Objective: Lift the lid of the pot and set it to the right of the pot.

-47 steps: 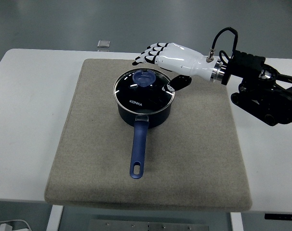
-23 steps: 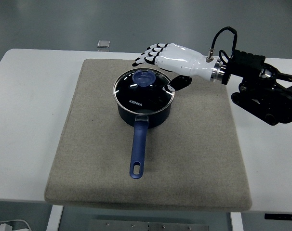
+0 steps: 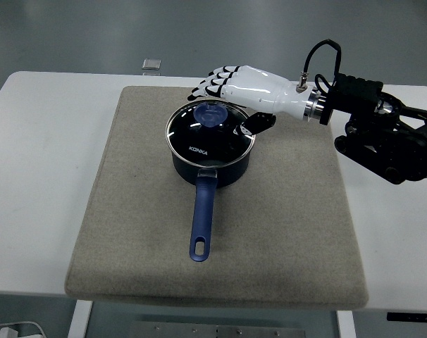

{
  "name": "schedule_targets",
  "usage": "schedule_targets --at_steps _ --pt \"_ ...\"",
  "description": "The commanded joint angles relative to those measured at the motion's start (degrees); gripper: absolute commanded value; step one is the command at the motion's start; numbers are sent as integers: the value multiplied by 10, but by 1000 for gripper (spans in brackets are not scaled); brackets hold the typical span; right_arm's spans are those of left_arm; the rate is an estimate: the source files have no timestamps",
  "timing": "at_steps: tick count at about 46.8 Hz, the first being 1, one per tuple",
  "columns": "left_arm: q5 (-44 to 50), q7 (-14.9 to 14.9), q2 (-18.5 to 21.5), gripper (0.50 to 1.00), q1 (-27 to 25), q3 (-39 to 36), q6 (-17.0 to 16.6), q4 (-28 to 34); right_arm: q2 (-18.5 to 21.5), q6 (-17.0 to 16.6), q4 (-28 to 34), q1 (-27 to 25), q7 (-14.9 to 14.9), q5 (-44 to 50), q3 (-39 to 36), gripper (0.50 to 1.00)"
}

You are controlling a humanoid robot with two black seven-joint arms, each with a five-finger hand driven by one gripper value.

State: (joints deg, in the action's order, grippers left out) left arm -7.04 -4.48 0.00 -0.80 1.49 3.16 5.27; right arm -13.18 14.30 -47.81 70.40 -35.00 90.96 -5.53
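Change: right hand (image 3: 231, 88) has shifted slightly left and nearer the front since the earlier frame; pot and lid unmoved.
Mat (image 3: 129, 239): grey, felt-like, square, covering most of the white table (image 3: 37, 141).
Pot (image 3: 210, 160): dark blue, round, long blue handle with a hanging loop pointing toward the near edge.
Lid (image 3: 210, 130): glass, metal-rimmed, round blue knob; seated on the pot.
Right hand state: glossy white shell, black finger joints; fingers extended and relaxed above the lid's far-right rim, grasping nothing.
Far edge: small grey square object (image 3: 151, 64).
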Motion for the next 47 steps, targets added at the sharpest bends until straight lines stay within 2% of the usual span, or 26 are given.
schedule_targets --at_steps 1,6,39,47 --pt "0 0 0 1000 0 0 0 0 0 -1 0 -1 0 -1 0 872" --pt "0 0 0 1000 0 0 0 0 0 -2 0 0 0 -1 0 848" --pt "0 0 0 1000 0 0 0 0 14 -2 0 -6 0 -3 1 848" --pt "0 0 0 1000 0 0 0 0 14 -3 0 -7 0 -2 1 805"
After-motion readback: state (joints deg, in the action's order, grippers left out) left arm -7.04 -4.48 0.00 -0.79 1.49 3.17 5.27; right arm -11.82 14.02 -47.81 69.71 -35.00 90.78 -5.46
